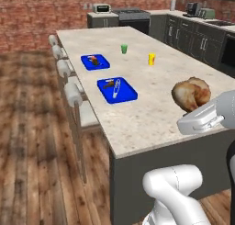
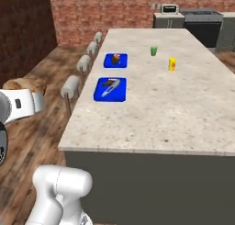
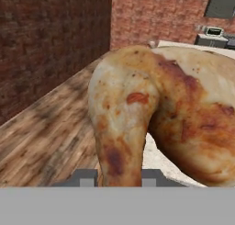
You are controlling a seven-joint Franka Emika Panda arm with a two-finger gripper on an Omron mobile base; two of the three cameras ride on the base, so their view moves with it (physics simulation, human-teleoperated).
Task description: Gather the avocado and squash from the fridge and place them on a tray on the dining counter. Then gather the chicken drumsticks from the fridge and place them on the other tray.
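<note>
Two cups [image 1: 124, 48] beyond trays [image 1: 117, 90], stools [image 1: 73, 93] alongside

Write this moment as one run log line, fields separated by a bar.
phase: carrying | gripper: shut on chicken drumsticks | near tray: utensil-like items | far tray: small items | position: at dining counter

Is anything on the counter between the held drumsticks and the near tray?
Nothing visible. The gripper is shut on the drumsticks in front of the counter; bare stone lies between them and the near tray. The green cup and yellow carton stand further along, off that line.
</note>
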